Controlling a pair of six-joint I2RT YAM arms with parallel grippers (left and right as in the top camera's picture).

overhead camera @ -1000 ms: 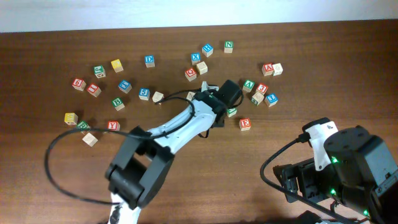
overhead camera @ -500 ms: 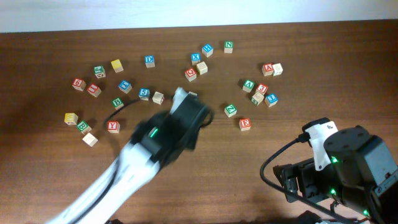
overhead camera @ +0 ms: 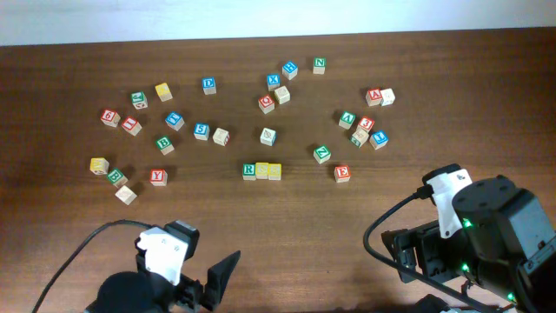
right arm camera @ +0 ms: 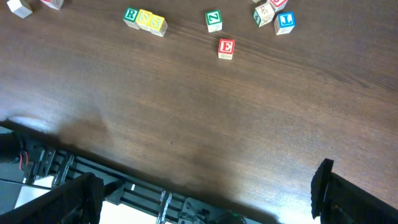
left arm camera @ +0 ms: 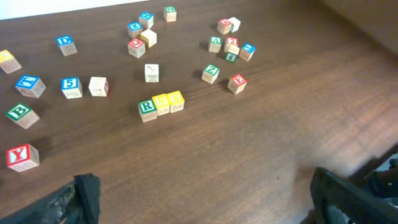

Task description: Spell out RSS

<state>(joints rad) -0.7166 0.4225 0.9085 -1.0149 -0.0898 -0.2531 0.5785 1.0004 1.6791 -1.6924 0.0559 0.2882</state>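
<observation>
Three blocks stand side by side in a row in the middle of the table: a green R block (overhead camera: 249, 170), a yellow S block (overhead camera: 262, 171) and a second yellow S block (overhead camera: 274, 171). The left wrist view shows the same row, with the R block (left arm camera: 147, 108) at its left end. My left gripper (left arm camera: 202, 199) is drawn back near the table's front edge, open and empty, well apart from the row. My right gripper (right arm camera: 208, 190) hangs open and empty over the front edge, with the row's R block (right arm camera: 131, 15) far off at the upper left.
Many loose letter blocks lie scattered across the far half of the table. Closest to the row are a green Z block (overhead camera: 322, 154), a red E block (overhead camera: 342, 173) and a pale block (overhead camera: 268, 136). The right arm's body (overhead camera: 491, 235) fills the bottom right corner.
My left arm has pulled back from the middle of the table to the near edge and its gripper has opened. The R-S-S row now lies uncovered. The right arm has not moved.
</observation>
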